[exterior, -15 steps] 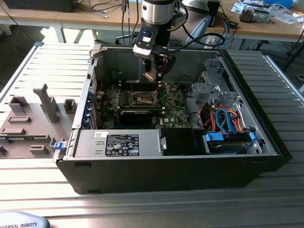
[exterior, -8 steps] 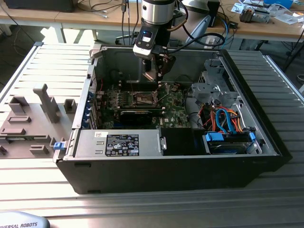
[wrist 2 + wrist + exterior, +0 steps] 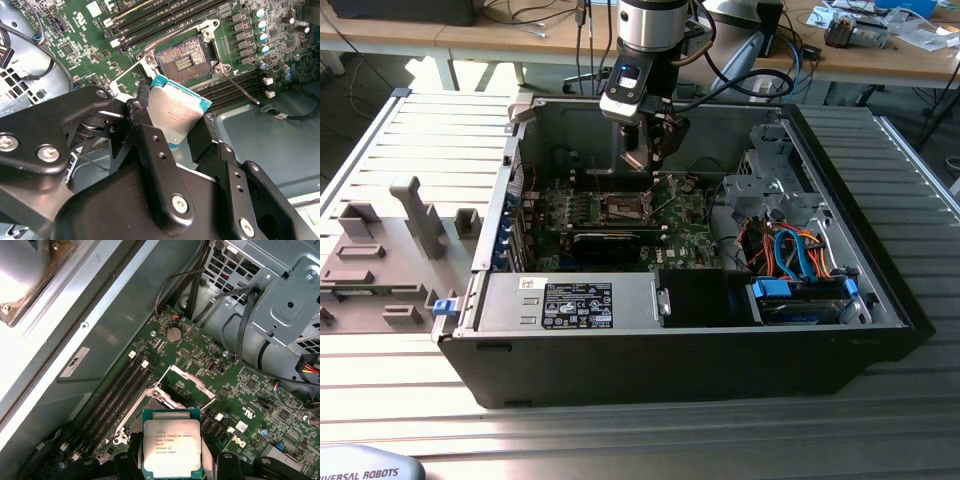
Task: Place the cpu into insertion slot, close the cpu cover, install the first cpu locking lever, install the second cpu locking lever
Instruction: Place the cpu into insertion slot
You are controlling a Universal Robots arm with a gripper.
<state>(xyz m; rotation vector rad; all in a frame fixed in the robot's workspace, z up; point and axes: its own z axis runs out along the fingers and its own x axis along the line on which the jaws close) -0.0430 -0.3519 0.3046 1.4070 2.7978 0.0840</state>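
My gripper (image 3: 642, 150) hangs inside the open computer case, shut on the cpu (image 3: 175, 112), a flat square chip with a silver-grey top and green rim. In both wrist views the black fingers (image 3: 142, 120) clamp two opposite edges of the cpu (image 3: 171, 445). The chip hovers tilted a little above and beside the insertion slot (image 3: 184, 59), whose contact field lies bare. On the green board that insertion slot (image 3: 623, 208) sits below the gripper. The cpu cover (image 3: 184, 385) stands swung open beside it. A thin locking lever (image 3: 241, 91) sticks out loose from the socket's corner.
Long black memory slots (image 3: 117, 395) run beside the socket. A black card (image 3: 610, 240), the grey power supply (image 3: 570, 300), a metal drive cage (image 3: 775, 185) and coloured cables (image 3: 800, 250) crowd the case. Grey fixtures (image 3: 390, 250) stand on the table at the exterior view's left.
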